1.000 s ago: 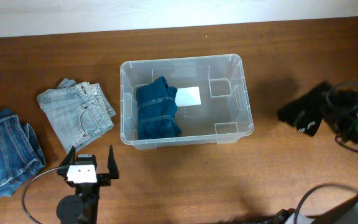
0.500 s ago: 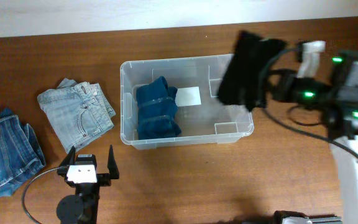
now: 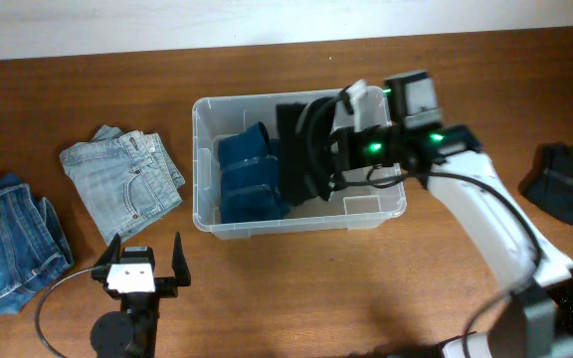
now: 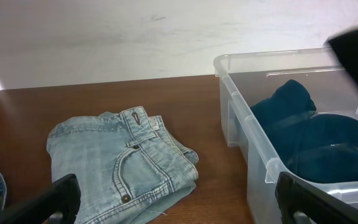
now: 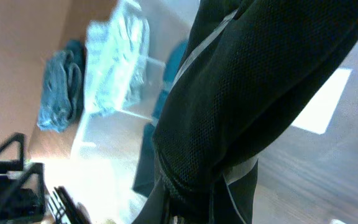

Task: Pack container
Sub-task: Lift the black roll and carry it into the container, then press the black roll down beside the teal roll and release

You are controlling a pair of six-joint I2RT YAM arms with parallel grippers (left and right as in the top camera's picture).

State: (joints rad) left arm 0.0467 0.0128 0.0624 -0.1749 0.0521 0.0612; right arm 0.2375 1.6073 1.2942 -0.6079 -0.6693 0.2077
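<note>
Since half a second ago: right gripper [image 3: 338,151] has carried the black garment [image 3: 299,149] from the container's right rim to over its middle.

Container [image 3: 198,169]: at the centre of the wooden table [image 3: 68,99], long side running left-right. Folded dark-blue garment [image 3: 252,179] lies in its left half. Black garment hangs just beside it; contact with the tub floor cannot be told.

Right claw: clamped on the black garment, fingertips buried in cloth.

Left gripper [image 3: 143,257]: near the front edge, jaws wide apart, empty.

Folded light-blue jeans [image 3: 122,179] left of the container, apart from it. Darker jeans [image 3: 8,244] at the far left edge. Second black garment [image 3: 563,182] well apart to the right.
</note>
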